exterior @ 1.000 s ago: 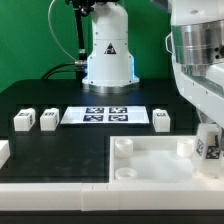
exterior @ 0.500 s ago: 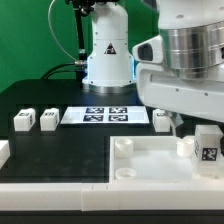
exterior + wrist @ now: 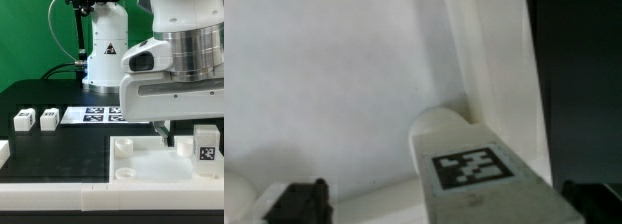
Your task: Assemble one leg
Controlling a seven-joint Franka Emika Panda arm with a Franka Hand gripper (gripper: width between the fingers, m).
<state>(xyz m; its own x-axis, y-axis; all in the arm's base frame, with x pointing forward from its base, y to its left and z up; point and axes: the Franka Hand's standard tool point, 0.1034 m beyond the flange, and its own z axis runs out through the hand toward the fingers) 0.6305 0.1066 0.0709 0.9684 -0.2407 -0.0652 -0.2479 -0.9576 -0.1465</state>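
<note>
Since a second ago the arm [image 3: 175,70] has swung across toward the exterior view's left. Its broad silver wrist now covers one end of the marker board [image 3: 92,115] and the patch of black surface [image 3: 30,100] where a loose peg showed earlier. The leg [image 3: 207,143] has stayed where it was, upright in the white tray [image 3: 150,172], and the arm no longer overlaps it in the exterior view.

The tool [image 3: 441,202] is spread wide. In the wrist view its two dark fingers [image 3: 295,203] sit at opposite edges of the picture and pinch nothing. The leg stands below the tool and between those fingers, nearer one than the other, with its black-and-white tag [image 3: 470,168] plainly in sight. A clear gap separates it from the farther finger; whether it touches the nearer one I cannot tell. Under the tool lies the tray's pale floor, and a raised wall runs alongside the leg.

In the exterior view the leg is just beside a round socket [image 3: 185,147], while a second socket [image 3: 123,147] sits farther off, beneath the arm's body. Two other legs [image 3: 23,120] rest on the surface well apart from the tool, at the exterior view's left, near the uncovered end of the marker board.
</note>
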